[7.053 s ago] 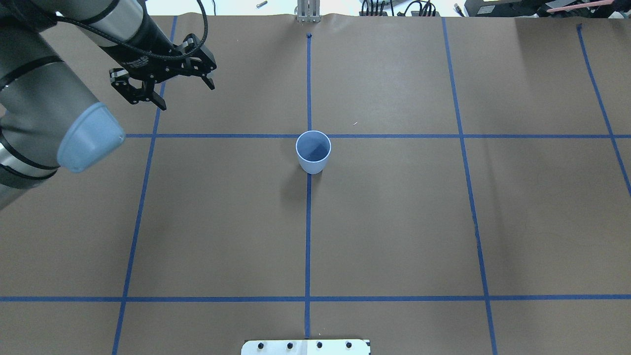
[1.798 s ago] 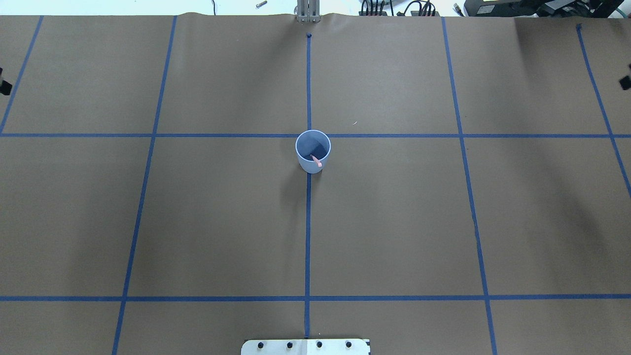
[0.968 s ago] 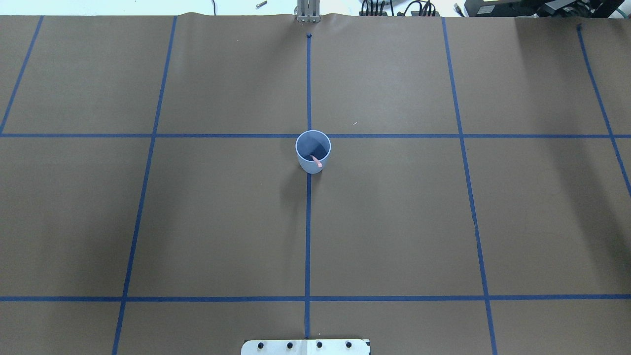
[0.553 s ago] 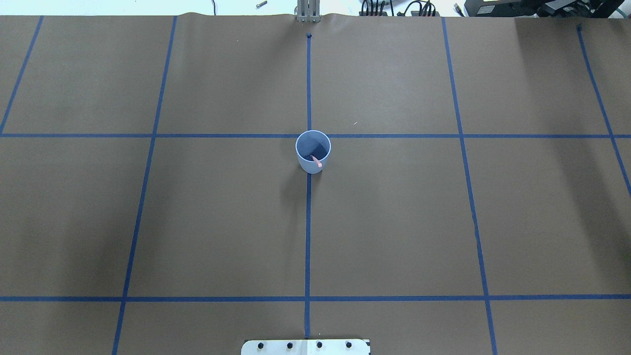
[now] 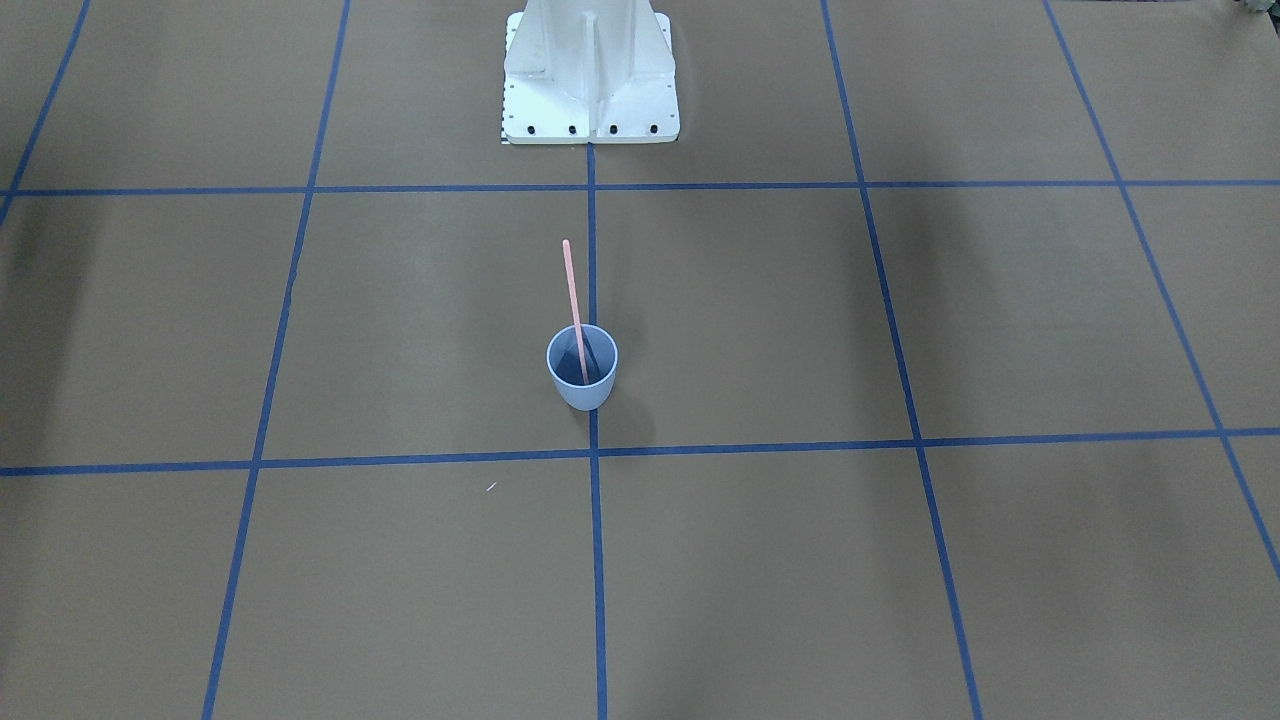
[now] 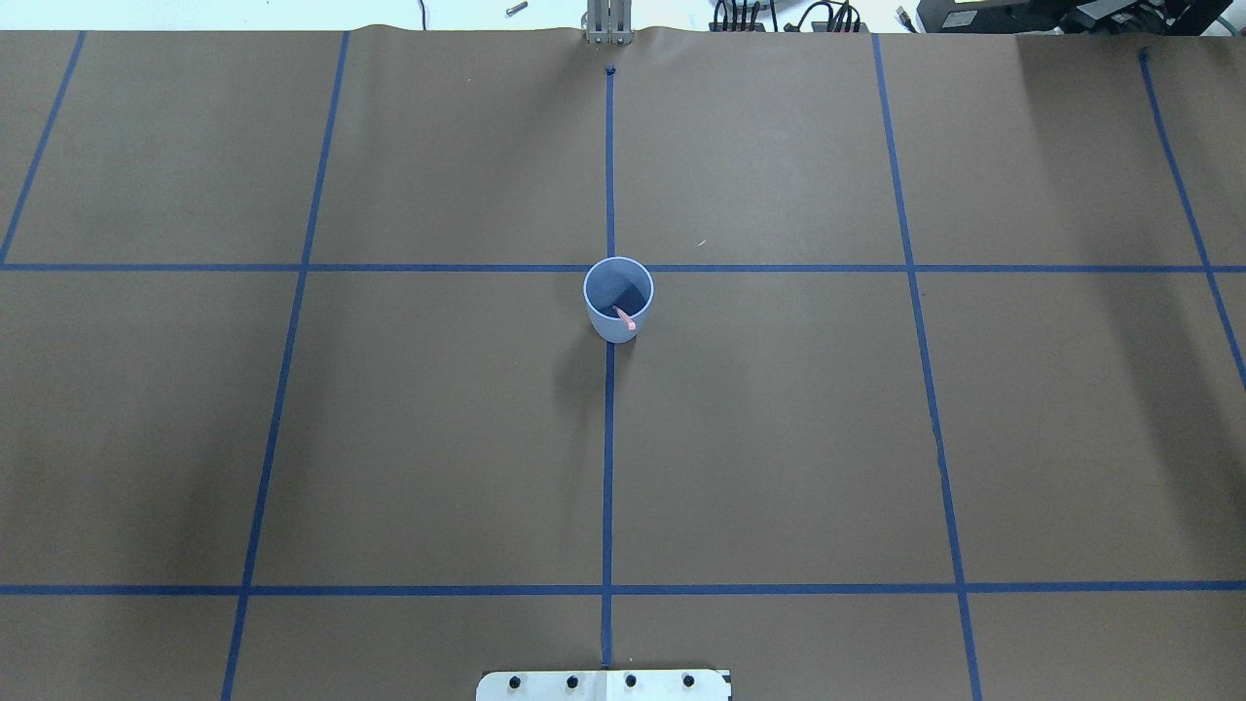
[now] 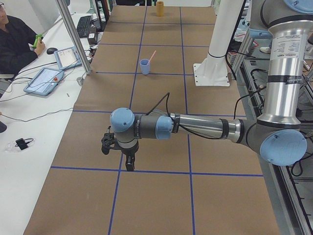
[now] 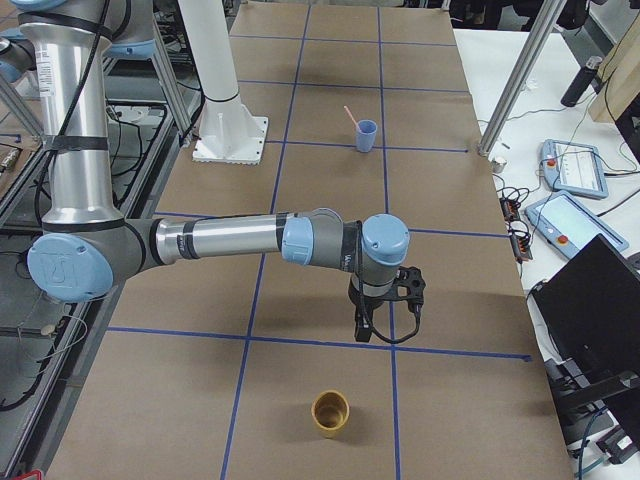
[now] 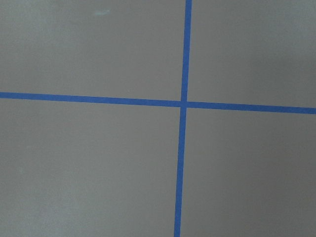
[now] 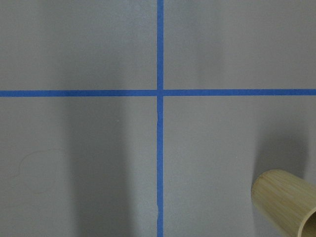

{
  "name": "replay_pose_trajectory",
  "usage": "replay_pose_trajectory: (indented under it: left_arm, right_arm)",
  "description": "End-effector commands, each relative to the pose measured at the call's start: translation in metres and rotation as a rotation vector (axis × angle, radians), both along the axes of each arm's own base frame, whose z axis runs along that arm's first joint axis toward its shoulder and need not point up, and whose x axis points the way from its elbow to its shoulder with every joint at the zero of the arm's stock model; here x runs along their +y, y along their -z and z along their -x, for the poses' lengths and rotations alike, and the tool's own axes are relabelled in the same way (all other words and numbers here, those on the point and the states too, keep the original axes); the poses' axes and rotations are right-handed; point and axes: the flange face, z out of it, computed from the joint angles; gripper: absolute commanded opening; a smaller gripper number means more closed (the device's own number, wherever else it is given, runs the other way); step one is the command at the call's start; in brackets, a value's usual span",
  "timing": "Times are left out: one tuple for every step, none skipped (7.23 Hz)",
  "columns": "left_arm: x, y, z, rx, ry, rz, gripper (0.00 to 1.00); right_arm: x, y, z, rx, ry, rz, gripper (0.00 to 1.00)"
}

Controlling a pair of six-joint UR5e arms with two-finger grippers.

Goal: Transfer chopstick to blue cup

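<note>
The blue cup (image 5: 582, 395) stands upright at the middle of the table, on the centre tape line. It also shows in the overhead view (image 6: 613, 334) and both side views (image 7: 145, 67) (image 8: 366, 136). One salmon-pink chopstick (image 5: 572, 290) stands in it and leans on the rim toward the robot's base; only its top end shows from overhead (image 6: 626, 317). My left gripper (image 7: 117, 155) points down far to the cup's left. My right gripper (image 8: 385, 318) points down far to its right. Both show only in side views, and both are open.
A bamboo cup (image 8: 330, 413) stands near the right gripper and shows in the right wrist view (image 10: 286, 202). The white robot pedestal (image 5: 590, 70) is behind the blue cup. An operator (image 7: 14, 39) sits at a side table with tablets (image 7: 44, 81).
Seven seconds ago the cup was empty and my left arm hung open over the table. Now a chopstick is in the cup and both arms have left the overhead view. My left gripper still moved slowly in the last second.
</note>
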Motion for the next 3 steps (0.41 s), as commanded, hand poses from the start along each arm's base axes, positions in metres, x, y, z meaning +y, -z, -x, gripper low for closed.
replay_pose_trajectory:
  left_arm:
    - [0.0004,-0.0055,0.0001,0.0,0.0,0.003,0.99]
    - [0.0006,-0.0061,0.0001,0.0,0.0,-0.003,0.99]
    - [0.0006,-0.0061,0.0001,0.0,0.0,-0.003,0.99]
  right_arm:
    - [0.0007,-0.0006,0.0001,-0.002,0.0,0.003,1.0]
    - [0.0,0.0001,0.0001,-0.002,0.0,0.001,1.0]
    - [0.0,0.0001,0.0001,-0.002,0.0,0.001,1.0]
